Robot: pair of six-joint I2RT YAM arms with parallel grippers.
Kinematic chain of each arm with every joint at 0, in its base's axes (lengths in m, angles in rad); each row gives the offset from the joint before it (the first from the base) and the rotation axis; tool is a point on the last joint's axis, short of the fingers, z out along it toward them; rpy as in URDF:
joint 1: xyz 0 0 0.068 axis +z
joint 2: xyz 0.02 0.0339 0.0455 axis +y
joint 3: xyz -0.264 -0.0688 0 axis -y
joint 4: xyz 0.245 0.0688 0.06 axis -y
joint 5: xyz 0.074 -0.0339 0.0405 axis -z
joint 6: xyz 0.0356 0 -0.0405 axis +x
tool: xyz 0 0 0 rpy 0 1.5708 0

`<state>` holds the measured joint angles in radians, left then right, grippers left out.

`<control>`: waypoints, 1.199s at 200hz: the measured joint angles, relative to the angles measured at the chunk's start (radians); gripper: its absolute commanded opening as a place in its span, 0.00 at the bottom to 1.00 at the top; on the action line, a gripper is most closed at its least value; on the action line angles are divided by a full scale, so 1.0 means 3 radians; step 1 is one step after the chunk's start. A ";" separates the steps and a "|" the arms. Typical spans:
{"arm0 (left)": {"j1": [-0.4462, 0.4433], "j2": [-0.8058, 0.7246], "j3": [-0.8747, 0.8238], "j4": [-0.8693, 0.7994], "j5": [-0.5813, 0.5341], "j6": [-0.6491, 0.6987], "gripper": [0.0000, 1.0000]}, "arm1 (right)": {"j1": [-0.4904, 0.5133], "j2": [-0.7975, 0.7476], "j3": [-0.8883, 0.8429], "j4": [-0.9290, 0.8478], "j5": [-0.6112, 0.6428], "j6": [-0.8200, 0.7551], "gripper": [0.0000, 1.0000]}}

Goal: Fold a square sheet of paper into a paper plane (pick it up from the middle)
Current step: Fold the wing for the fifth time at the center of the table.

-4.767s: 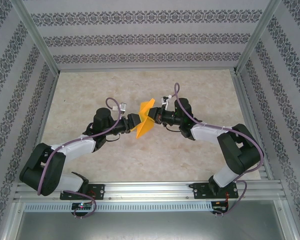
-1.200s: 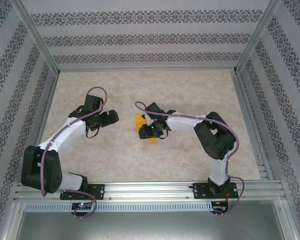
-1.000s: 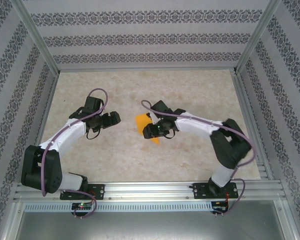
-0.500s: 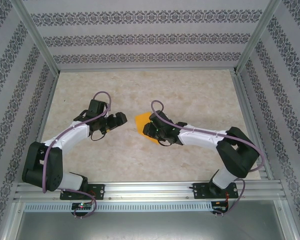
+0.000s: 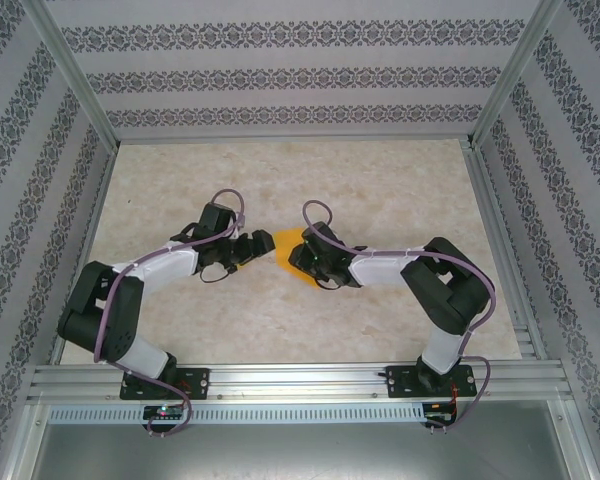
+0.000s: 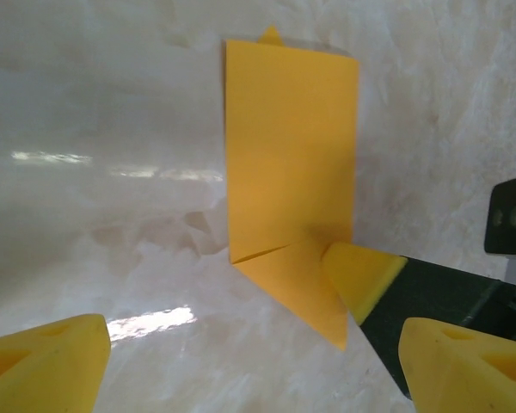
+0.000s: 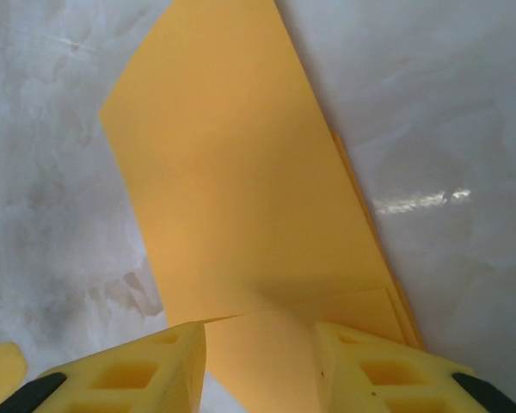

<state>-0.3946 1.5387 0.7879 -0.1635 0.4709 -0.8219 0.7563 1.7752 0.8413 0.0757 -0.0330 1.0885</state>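
Since a second ago, noted an inward swing of the left arm, putting the left claw (image 5: 257, 243) just beside the left edge of the orange paper (image 5: 283, 241). Noted also a lower, tighter fold of the right arm, with the right claw (image 5: 298, 256) on the paper's right side. Some seconds back, saw the paper up in the air between both claws; now found flat on the worktop (image 5: 380, 180), near the middle.

Left wrist view: left claw (image 6: 254, 344) spread wide, gripping nothing, with the orange paper (image 6: 292, 146) beyond it. Folded into a long rectangular flap, a triangular flap at one end and a small point poking out at the other. One yellow fingertip (image 6: 361, 274) of the right claw down on the paper's edge.

Right wrist view: right claw (image 7: 258, 344) part-way apart, tips low over the orange paper (image 7: 232, 189), flat sheet in the gap, not pinched.

Worktop pale beige, marbled, glossy, with glare streaks. Walls (image 5: 280, 75) papered in grey ornamental bands. Aluminium posts (image 5: 73, 75) at the far corners. Slotted rail (image 5: 300, 378) along the near edge.
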 measured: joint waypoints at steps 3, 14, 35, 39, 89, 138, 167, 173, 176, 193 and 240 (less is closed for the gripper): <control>-0.0014 0.0029 0.0000 0.0034 0.0023 -0.0017 0.85 | -0.0001 -0.0001 -0.0011 0.0011 -0.0009 0.0000 0.37; -0.0053 0.0103 -0.0001 0.0120 0.0083 -0.0066 0.84 | -0.0022 -0.0001 -0.0069 0.0099 -0.0037 0.0013 0.37; -0.0128 0.0238 -0.0008 0.0270 0.0179 -0.0174 0.83 | -0.0071 -0.0025 -0.0214 0.0355 -0.0137 0.0053 0.37; -0.0137 0.0258 -0.0008 0.0290 0.0189 -0.0188 0.83 | -0.0086 -0.0033 -0.0247 0.0413 -0.0161 0.0061 0.37; -0.0262 0.0352 -0.0009 0.0399 0.0238 -0.0334 0.80 | -0.0229 -0.0086 -0.0617 0.1066 -0.0474 0.0128 0.37; -0.0331 0.0497 -0.0003 0.0399 0.0234 -0.0425 0.69 | -0.0371 -0.0088 -0.0847 0.1498 -0.0720 0.0223 0.36; -0.0371 0.0544 0.0065 0.0397 0.0221 -0.0470 0.60 | -0.0403 -0.0088 -0.0904 0.1592 -0.0771 0.0234 0.34; -0.0381 0.0553 0.0084 0.0397 0.0221 -0.0476 0.58 | -0.0408 -0.0088 -0.0914 0.1606 -0.0782 0.0235 0.33; -0.0389 0.0559 0.0095 0.0397 0.0220 -0.0476 0.58 | -0.0412 -0.0088 -0.0917 0.1609 -0.0782 0.0235 0.33; -0.0404 0.0580 0.0141 0.0397 0.0209 -0.0497 0.56 | -0.0415 -0.0088 -0.0938 0.1642 -0.0786 0.0237 0.32; -0.0420 0.0666 0.0207 0.0394 0.0156 -0.0520 0.60 | -0.0436 -0.0086 -0.0965 0.1677 -0.0827 0.0235 0.31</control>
<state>-0.5205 1.7386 0.8501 -0.0452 0.5179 -0.9779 0.6254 1.7493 0.5518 0.5789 -0.2810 1.1591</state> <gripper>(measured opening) 0.588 0.315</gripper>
